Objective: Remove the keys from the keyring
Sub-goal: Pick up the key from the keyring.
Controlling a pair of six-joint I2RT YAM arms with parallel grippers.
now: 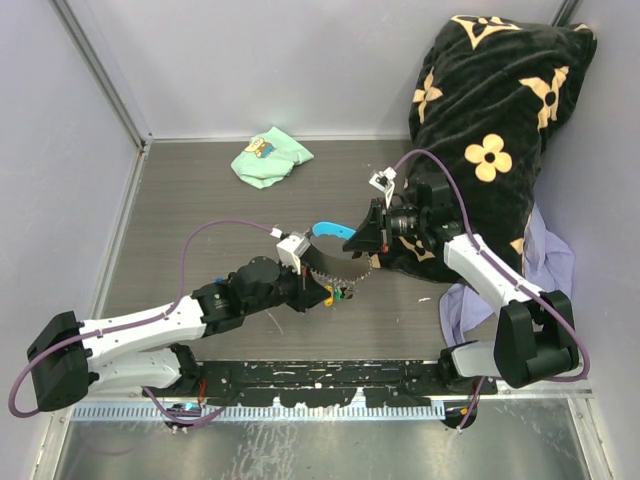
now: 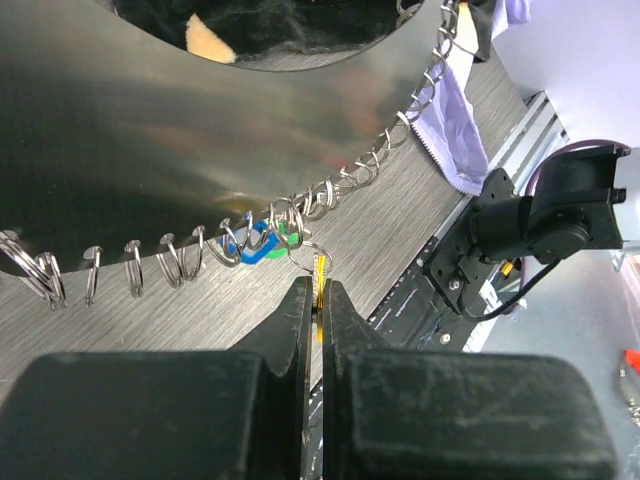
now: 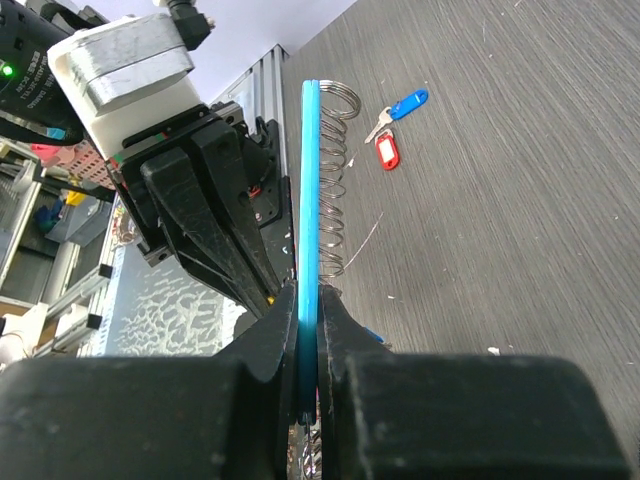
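My right gripper (image 1: pixel 352 242) (image 3: pixel 308 290) is shut on the sky-blue fob (image 1: pixel 325 230) (image 3: pixel 311 180), held edge-on above the table. The keyring's chain of silvery rings (image 1: pixel 335 268) (image 2: pixel 200 255) hangs in a curve from it. My left gripper (image 1: pixel 325 292) (image 2: pixel 319 285) is shut on a yellowish-tagged key (image 2: pixel 320 270) hanging from a small ring at the chain's low end. A blue-tagged key (image 2: pixel 250 243) and a green-tagged key (image 2: pixel 285 235) hang on the chain beside it. A blue-tagged key (image 3: pixel 405 103) and a red-tagged key (image 3: pixel 386 152) lie loose on the table.
A mint-green cloth (image 1: pixel 270 157) lies at the back. A black flowered blanket (image 1: pixel 500 120) and a lilac cloth (image 1: pixel 545 265) fill the right side. The black rail (image 1: pixel 320 375) runs along the near edge. Grey walls stand on the left and at the back.
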